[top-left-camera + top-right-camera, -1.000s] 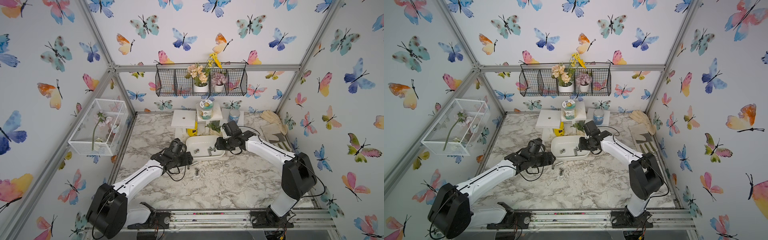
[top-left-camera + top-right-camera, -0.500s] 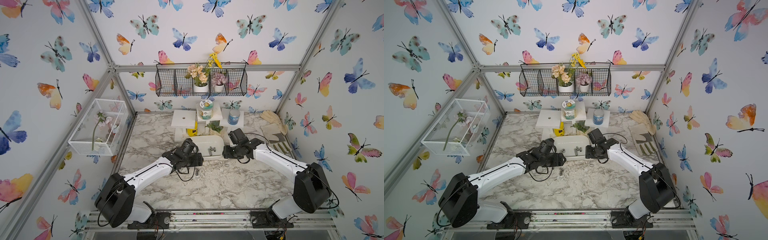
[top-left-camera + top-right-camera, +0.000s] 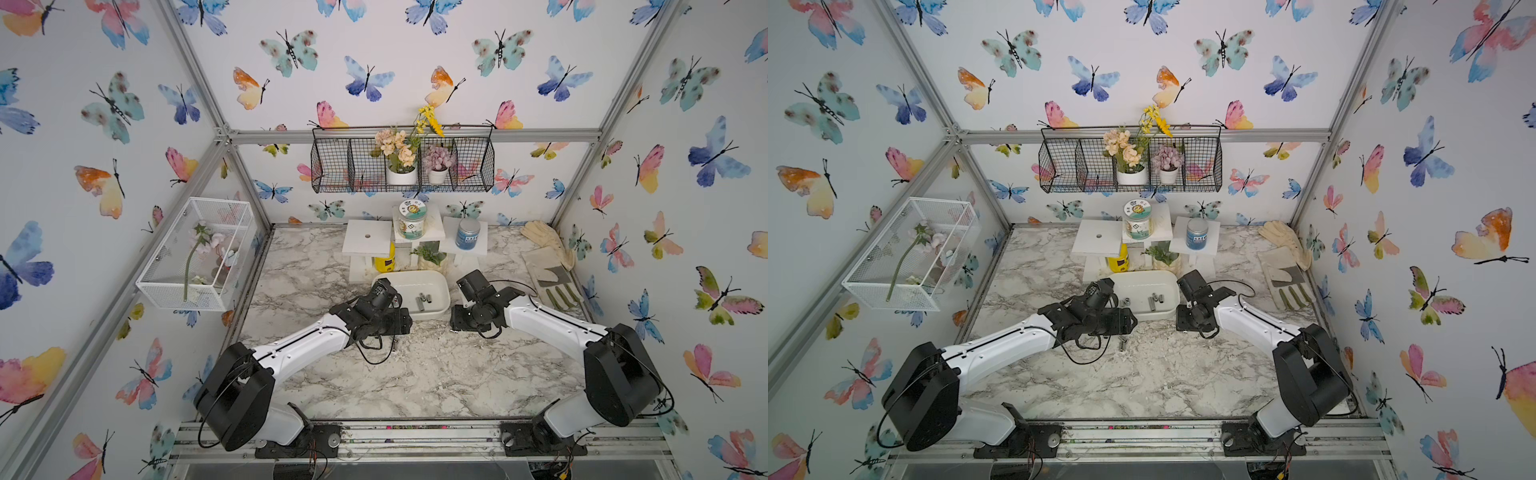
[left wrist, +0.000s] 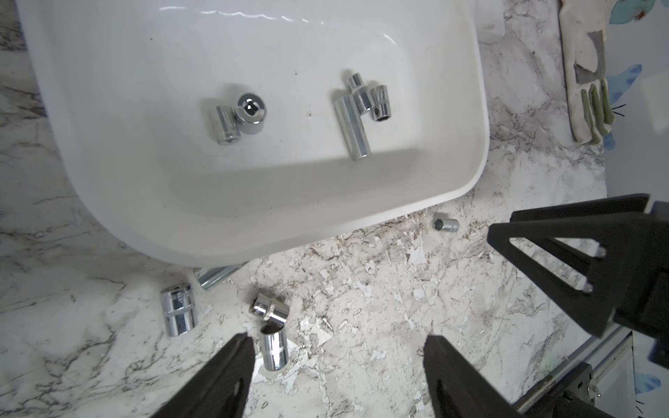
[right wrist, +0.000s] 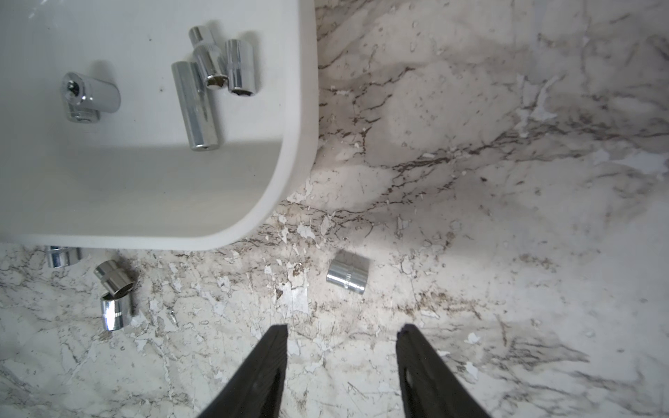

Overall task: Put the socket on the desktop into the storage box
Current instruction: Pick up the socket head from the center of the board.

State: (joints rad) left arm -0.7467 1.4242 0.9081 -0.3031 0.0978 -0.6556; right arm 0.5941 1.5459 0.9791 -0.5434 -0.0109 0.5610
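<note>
**Lead:** Your right gripper (image 5: 343,329) hangs with its black fingers spread and nothing between them. It is just short of the short ribbed chrome socket (image 5: 347,277), which lies on its side on the white grey-veined marble desktop (image 5: 488,202), near a rounded corner of the shallow white plastic storage box (image 5: 302,108).

**Second:** Your left gripper (image 4: 336,340) is spread wide and empty too. One finger is just beside the pair of stubby chrome sockets (image 4: 269,312), which touch end to end in front of the box.

**Lead:** Take the ribbed one first, I'd say. It will likely roll, so centre it between your fingers, come straight down and close slowly.

**Second:** With the pair, pinch only one. Closing on both will probably squirt one out sideways.

**Lead:** Lift clear of the thick rim before you cross it. Release low over bare floor, away from the five chrome sockets in the box (image 4: 353,123).

**Second:** The arms sit close together, so move one at a time. Leave the long chrome socket half tucked under the rim (image 4: 217,278) until last. You may need to drag it out first.
</note>
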